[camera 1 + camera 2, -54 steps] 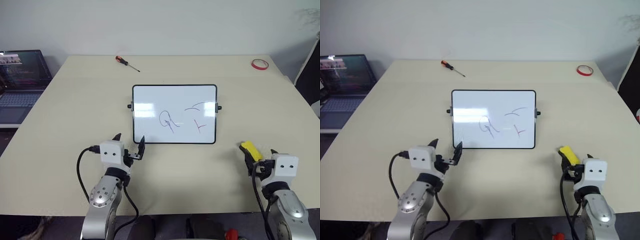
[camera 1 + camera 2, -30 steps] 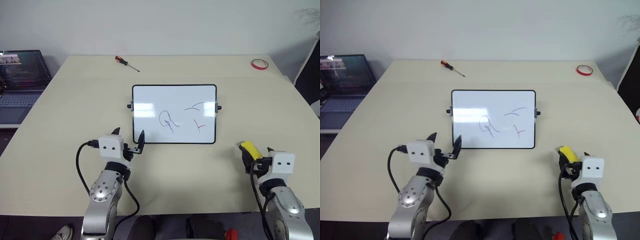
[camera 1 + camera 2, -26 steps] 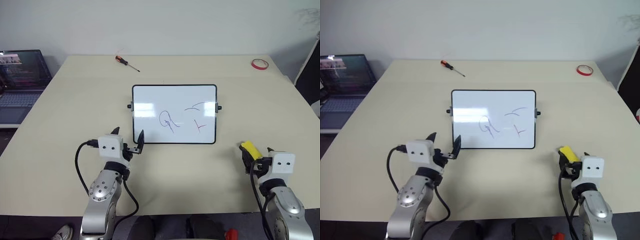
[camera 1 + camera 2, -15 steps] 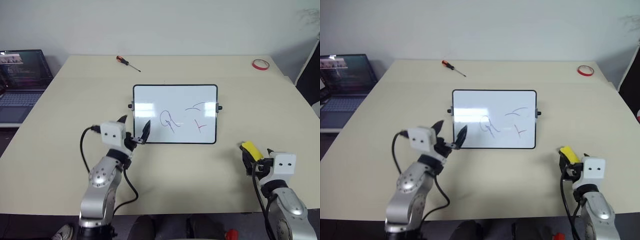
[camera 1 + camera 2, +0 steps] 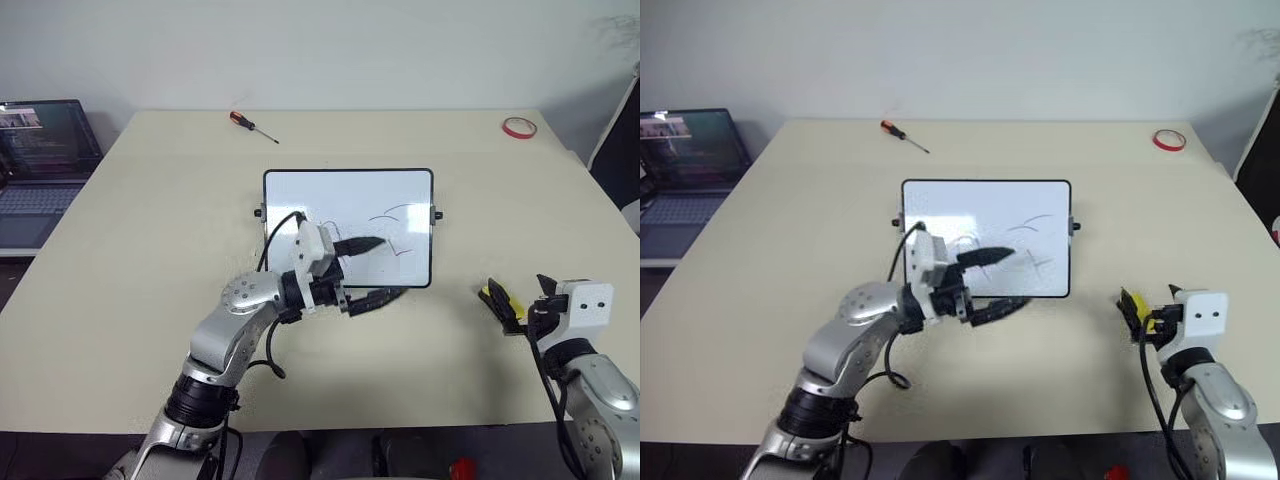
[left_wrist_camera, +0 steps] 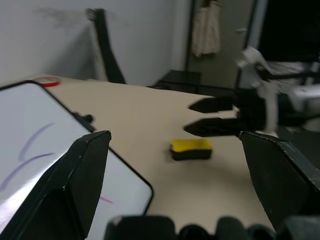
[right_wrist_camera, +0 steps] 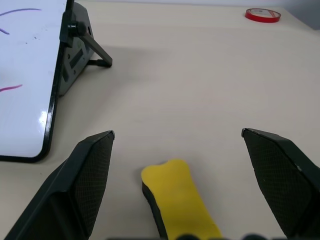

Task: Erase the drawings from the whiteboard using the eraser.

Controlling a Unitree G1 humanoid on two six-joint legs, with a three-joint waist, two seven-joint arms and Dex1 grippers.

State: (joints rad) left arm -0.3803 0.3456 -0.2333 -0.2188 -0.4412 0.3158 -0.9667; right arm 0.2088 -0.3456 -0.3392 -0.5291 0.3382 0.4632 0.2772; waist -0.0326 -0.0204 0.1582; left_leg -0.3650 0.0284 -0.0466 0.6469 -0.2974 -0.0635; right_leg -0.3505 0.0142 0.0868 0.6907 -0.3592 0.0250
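On the beige tabletop (image 5: 130, 250) a small glossy whiteboard with a thin black frame (image 5: 348, 190) stands propped on its rear stand, tilted back, near the middle. Thin marker drawings (image 5: 392, 213) show on its right half: a purple-blue arc and a short red stroke below it. The left gripper (image 5: 372, 270) reaches across the board's lower front, pointing toward the robot's right, its two black fingers spread apart with nothing between them; one finger crosses the white surface, the other lies along the bottom edge. The small yellow block eraser (image 7: 179, 202) lies flat on the table, to the right of the board and apart from it. The right gripper (image 5: 515, 300) hovers at it, jaws wide, the eraser between them but unclamped. A red-handled screwdriver (image 5: 253, 126) and a red tape ring (image 5: 519, 127) lie near the far edge.
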